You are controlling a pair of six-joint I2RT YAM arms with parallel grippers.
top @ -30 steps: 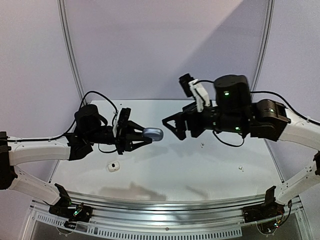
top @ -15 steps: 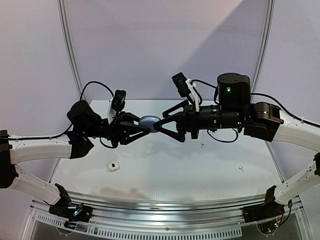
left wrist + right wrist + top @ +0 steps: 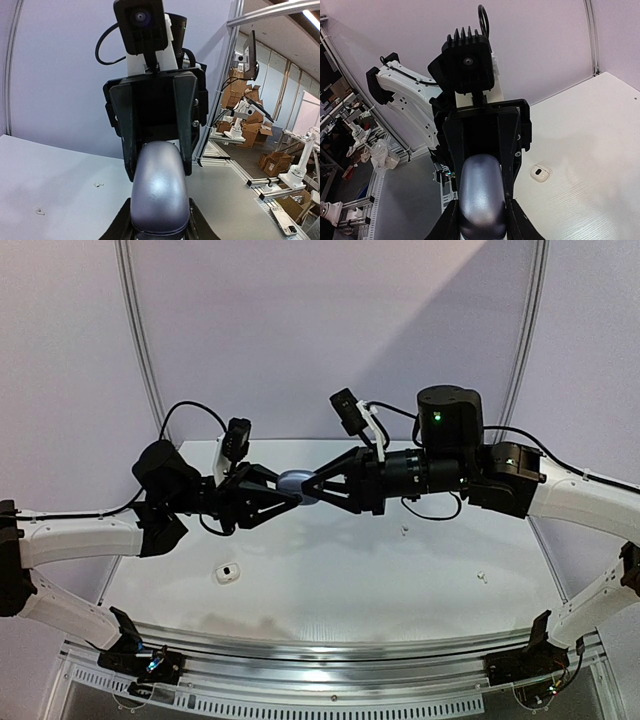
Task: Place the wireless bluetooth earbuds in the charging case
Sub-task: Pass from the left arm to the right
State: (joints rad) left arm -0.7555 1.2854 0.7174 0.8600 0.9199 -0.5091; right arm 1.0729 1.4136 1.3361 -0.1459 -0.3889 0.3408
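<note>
White table (image 3: 340, 590) sits below the grey-purple case (image 3: 298, 483) I hold aloft: left gripper (image 3: 292, 493) clamped on one end, right gripper (image 3: 314, 490) pinching the other. It looks unopened; white earbuds (image 3: 403, 531) lie loose beneath it, none inserted yet
</note>
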